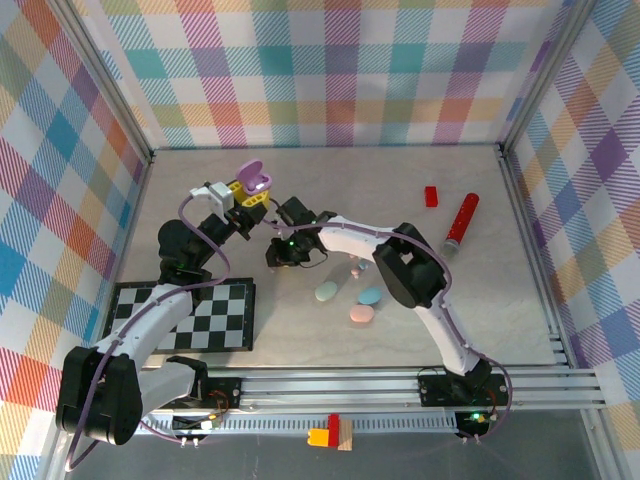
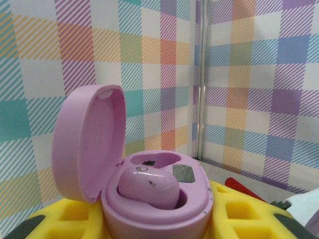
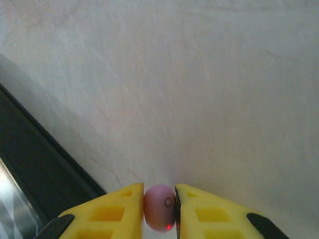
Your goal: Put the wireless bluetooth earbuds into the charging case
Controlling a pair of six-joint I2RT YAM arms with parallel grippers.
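My left gripper (image 1: pixel 247 196) holds the purple charging case (image 1: pixel 251 179) up above the back left of the table, shut on its base. In the left wrist view the case (image 2: pixel 157 211) sits between the yellow fingers (image 2: pixel 239 211) with its lid (image 2: pixel 87 142) swung open. One purple earbud (image 2: pixel 148 186) lies in the near socket; the far socket (image 2: pixel 152 160) is empty. My right gripper (image 1: pixel 284 241) is just right of and below the case, shut on a second purple earbud (image 3: pixel 159 206) pinched between its yellow fingers (image 3: pixel 107 214) above the bare tabletop.
Mint (image 1: pixel 327 291), blue (image 1: pixel 370 296) and pink (image 1: pixel 359 315) cases lie mid-table, with a tiny pink bud (image 1: pixel 355 271) beside them. A red block (image 1: pixel 431 196) and a red cylinder (image 1: pixel 461 220) lie at back right. A checkered mat (image 1: pixel 185 315) covers the front left.
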